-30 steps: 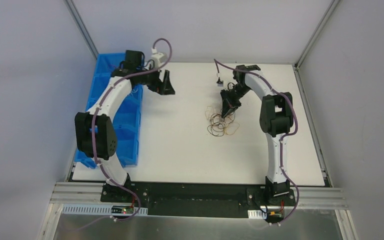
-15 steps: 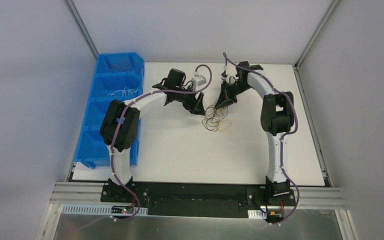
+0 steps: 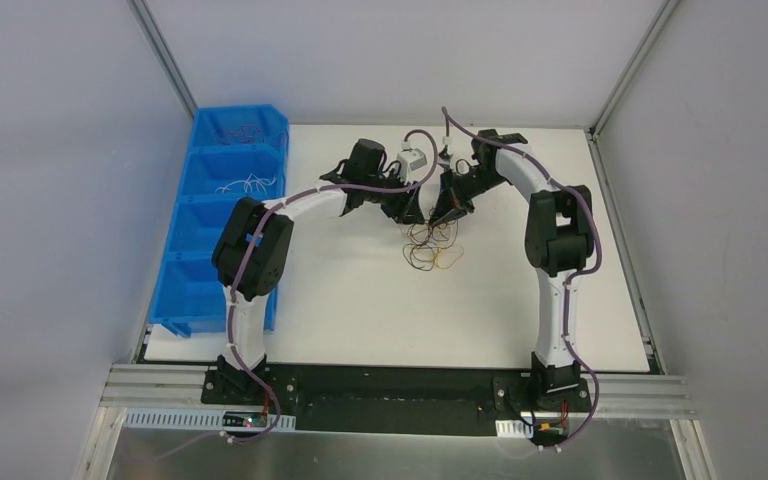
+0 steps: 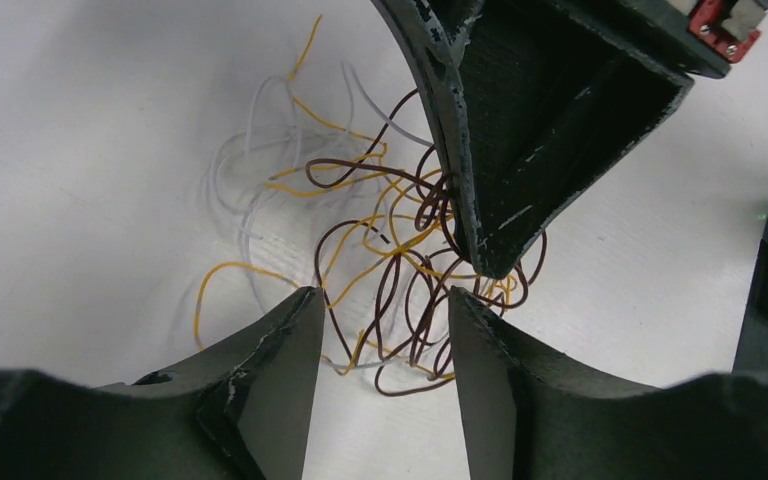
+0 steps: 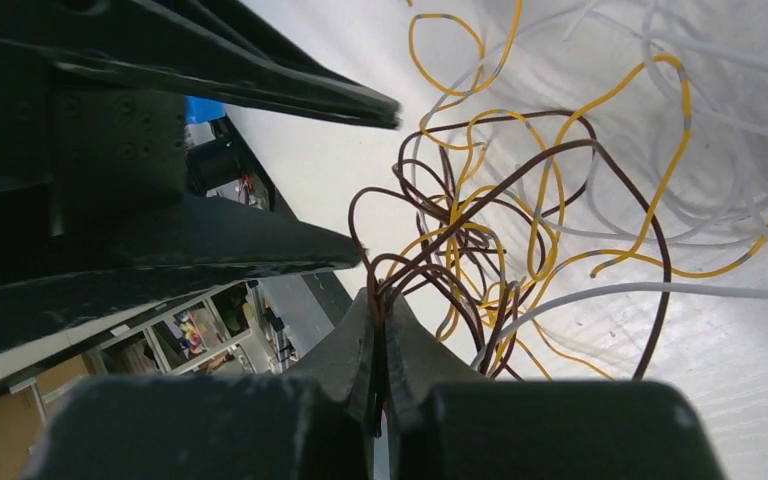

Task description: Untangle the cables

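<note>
White table (image 3: 360,300) carries the cables (image 3: 432,248); I see my right end effector (image 5: 381,305) clamped on them, left end effector (image 4: 380,305) spread apart.

No lettering or number can be read anywhere; the blurred shelf items (image 5: 195,335) may carry some.

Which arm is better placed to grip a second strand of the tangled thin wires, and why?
Left. The left claw is open, straddling the tangle of thin brown, yellow and white wires. The right claw is shut on some of them, so it should probably just hold.
</note>
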Tool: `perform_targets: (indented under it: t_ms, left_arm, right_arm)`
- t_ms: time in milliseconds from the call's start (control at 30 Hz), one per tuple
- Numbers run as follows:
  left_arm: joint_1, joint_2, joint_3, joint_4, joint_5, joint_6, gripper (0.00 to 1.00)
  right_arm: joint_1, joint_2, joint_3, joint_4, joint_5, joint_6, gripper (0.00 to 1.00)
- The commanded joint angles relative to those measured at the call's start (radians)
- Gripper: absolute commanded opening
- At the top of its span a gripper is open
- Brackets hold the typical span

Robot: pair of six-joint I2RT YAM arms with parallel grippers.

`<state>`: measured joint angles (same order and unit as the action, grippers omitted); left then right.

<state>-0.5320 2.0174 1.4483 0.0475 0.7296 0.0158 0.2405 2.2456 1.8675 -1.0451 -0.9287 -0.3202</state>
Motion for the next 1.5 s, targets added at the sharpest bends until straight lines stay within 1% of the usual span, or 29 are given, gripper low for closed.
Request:
perform_targets:
  t_ms: [0, 100, 200, 233, 267, 300, 333, 367, 433, 467, 533, 600, 700, 833, 967, 1067, 1133, 1300, 1367, 1467]
  left_arm:
    - [-0.027, 0.016, 0.047, 0.038, -0.005, 0.033, 0.47]
    - [-0.038, 0.020, 0.052, 0.038, -0.021, 0.053, 0.44]
    - [-0.042, 0.025, 0.068, 0.040, -0.044, 0.057, 0.33]
    - [-0.042, 0.026, 0.075, 0.039, -0.044, 0.056, 0.25]
    - [-0.042, 0.025, 0.081, 0.039, -0.045, 0.055, 0.21]
    - [-0.042, 0.020, 0.086, 0.039, -0.041, 0.055, 0.10]
    - [-0.042, 0.013, 0.088, 0.038, -0.037, 0.057, 0.01]
    - [-0.042, 0.003, 0.086, 0.036, -0.036, 0.061, 0.00]
    - [-0.042, -0.023, 0.079, 0.021, -0.023, 0.078, 0.00]
    - [-0.041, -0.039, 0.074, 0.014, -0.020, 0.082, 0.00]
    - [-0.038, -0.077, 0.068, 0.005, -0.024, 0.076, 0.00]
    - [-0.034, -0.109, 0.067, 0.000, -0.035, 0.060, 0.00]
    - [-0.023, -0.154, 0.088, -0.005, -0.067, 0.005, 0.00]
    - [0.003, -0.202, 0.190, -0.054, -0.086, -0.067, 0.00]
    - [0.027, -0.256, 0.300, -0.140, -0.145, -0.070, 0.00]
    - [0.062, -0.291, 0.396, -0.175, -0.198, -0.065, 0.00]
    - [0.099, -0.290, 0.495, -0.200, -0.218, -0.070, 0.00]
    - [0.200, -0.225, 0.804, -0.273, -0.268, -0.076, 0.00]
    - [0.226, -0.201, 0.922, -0.293, -0.295, -0.060, 0.00]
    - [0.248, -0.190, 1.038, -0.304, -0.354, 0.005, 0.00]
  right_arm:
    - [0.005, -0.084, 0.001, -0.049, -0.053, -0.075, 0.00]
    - [0.005, -0.082, 0.010, -0.066, -0.067, -0.092, 0.00]
    - [0.005, -0.079, 0.016, -0.073, -0.064, -0.101, 0.00]
    - [0.004, -0.078, 0.019, -0.075, -0.057, -0.102, 0.00]
    - [0.004, -0.076, 0.019, -0.073, -0.047, -0.103, 0.00]
    - [0.004, -0.072, 0.019, -0.073, -0.031, -0.102, 0.00]
    - [0.003, -0.068, 0.020, -0.068, -0.009, -0.100, 0.02]
    - [0.003, -0.065, 0.017, -0.049, 0.020, -0.083, 0.06]
    - [-0.003, -0.066, 0.000, 0.010, 0.085, -0.035, 0.26]
    - [-0.008, -0.070, -0.013, 0.046, 0.110, -0.011, 0.34]
    - [-0.014, -0.086, -0.050, 0.141, 0.161, 0.035, 0.46]
    - [-0.011, -0.100, -0.091, 0.214, 0.216, 0.052, 0.52]
    - [0.006, -0.088, -0.104, 0.266, 0.274, 0.047, 0.53]
    - [0.028, -0.051, -0.106, 0.267, 0.364, 0.009, 0.49]
    - [0.027, -0.035, -0.120, 0.269, 0.448, -0.021, 0.42]
    - [0.025, -0.042, -0.136, 0.268, 0.491, -0.049, 0.40]
    - [0.024, -0.046, -0.144, 0.262, 0.515, -0.064, 0.40]
    - [0.009, -0.043, -0.150, 0.223, 0.566, -0.104, 0.39]
    - [-0.005, -0.043, -0.156, 0.206, 0.582, -0.122, 0.38]
    - [-0.026, -0.043, -0.158, 0.186, 0.602, -0.140, 0.38]
